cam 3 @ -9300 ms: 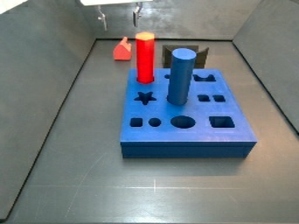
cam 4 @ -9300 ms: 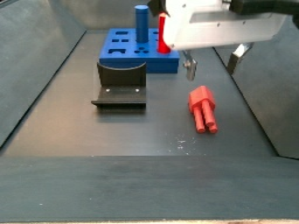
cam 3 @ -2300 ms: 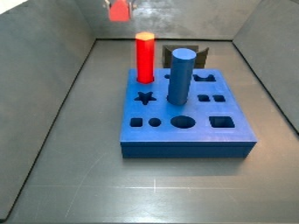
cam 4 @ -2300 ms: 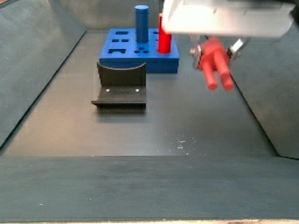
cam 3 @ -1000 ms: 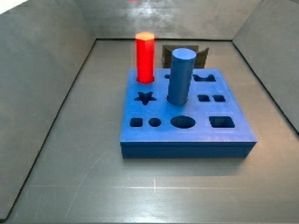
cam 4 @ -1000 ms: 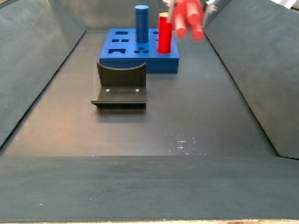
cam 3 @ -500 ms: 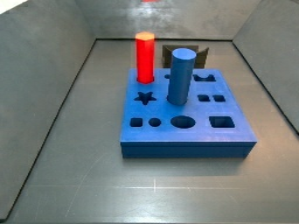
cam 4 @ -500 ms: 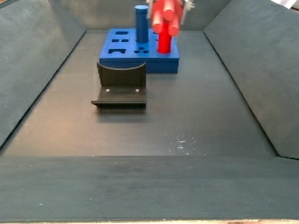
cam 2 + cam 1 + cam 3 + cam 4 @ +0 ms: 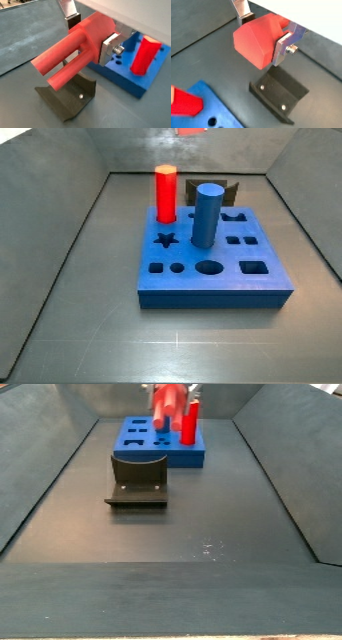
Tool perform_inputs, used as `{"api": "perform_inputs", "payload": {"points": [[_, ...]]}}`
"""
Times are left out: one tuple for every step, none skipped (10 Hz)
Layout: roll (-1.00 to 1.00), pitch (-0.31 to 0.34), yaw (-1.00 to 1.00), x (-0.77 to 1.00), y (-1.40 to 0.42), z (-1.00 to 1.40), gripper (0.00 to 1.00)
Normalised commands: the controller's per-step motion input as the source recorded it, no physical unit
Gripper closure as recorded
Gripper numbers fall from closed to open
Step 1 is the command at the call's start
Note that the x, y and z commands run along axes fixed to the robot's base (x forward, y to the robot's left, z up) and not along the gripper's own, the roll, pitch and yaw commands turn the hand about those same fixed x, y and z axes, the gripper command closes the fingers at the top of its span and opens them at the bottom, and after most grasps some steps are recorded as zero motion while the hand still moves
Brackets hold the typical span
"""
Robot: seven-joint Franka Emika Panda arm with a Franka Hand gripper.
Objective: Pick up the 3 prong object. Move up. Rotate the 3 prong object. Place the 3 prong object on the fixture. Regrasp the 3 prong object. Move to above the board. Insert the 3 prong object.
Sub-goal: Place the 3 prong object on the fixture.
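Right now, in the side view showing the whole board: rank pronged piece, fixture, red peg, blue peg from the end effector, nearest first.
1. Pronged piece: clamped in the end effector, high at the back.
2. Fixture behind the board, and red peg in the back row: too close to call.
3. Blue peg: farther forward.

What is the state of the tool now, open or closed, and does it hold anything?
Tool: closed on the 3 prong object, held in the air above the fixture.

Side views oppose; both show board point(image 9: 214, 263).
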Motion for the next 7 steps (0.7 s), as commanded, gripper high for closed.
{"api": "perform_inputs", "payload": {"points": [[-1.00, 0.181, 0.06, 0.97, 0.03, -0.05, 1.00], [-1.00, 0.185, 0.04, 0.83, 0.04, -0.04, 1.00], [-1.00, 0.188, 0.02, 0.76, 0.04, -0.03, 1.00], [-1.00, 0.195, -0.02, 0.59, 0.04, -0.02, 1.00], [-1.00, 0.197, -0.03, 0.52, 0.04, -0.01, 1.00], [-1.00, 0.203, -0.07, 0.39, 0.04, -0.01, 1.00], [-1.00, 0.208, -0.10, 0.29, 0.04, -0.01, 1.00]]}}
